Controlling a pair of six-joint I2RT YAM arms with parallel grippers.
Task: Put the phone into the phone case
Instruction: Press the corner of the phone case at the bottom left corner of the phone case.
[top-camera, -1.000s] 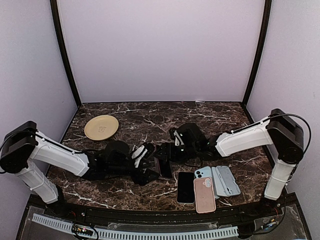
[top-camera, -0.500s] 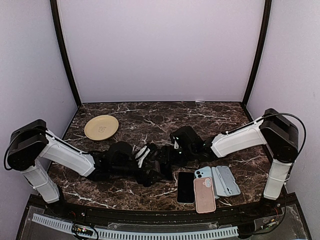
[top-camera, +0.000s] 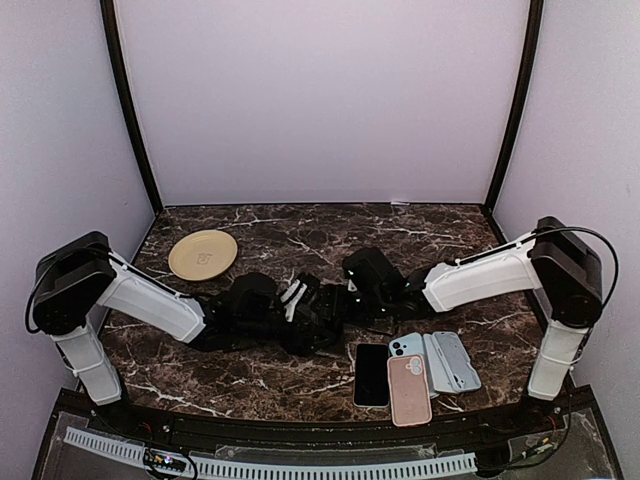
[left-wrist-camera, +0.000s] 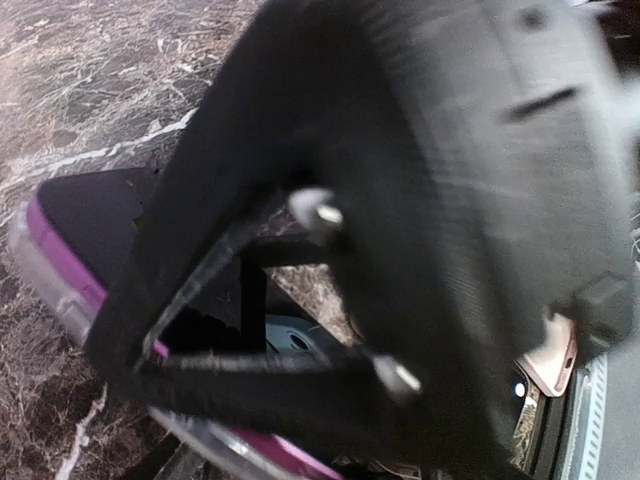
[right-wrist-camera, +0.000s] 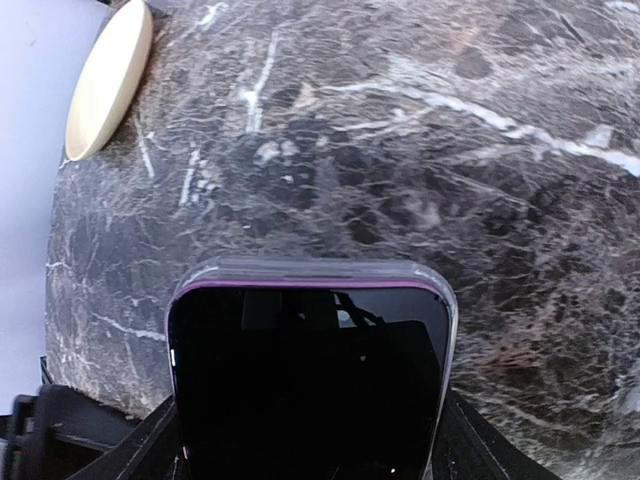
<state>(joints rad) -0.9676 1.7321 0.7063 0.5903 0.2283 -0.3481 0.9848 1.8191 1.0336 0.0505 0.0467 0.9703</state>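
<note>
Gripping the phone (right-wrist-camera: 310, 370) across its width, the right pincer (right-wrist-camera: 310, 435) stands wide.

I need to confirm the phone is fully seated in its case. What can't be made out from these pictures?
- Phone lower end: right wrist view, cut off by the bottom edge; only the top of the clear case shows.
- Left claw jaws: left wrist view, blurred, a black shape fills it; top view, too small and dark.
- Phone's back: no view shows it.
</note>
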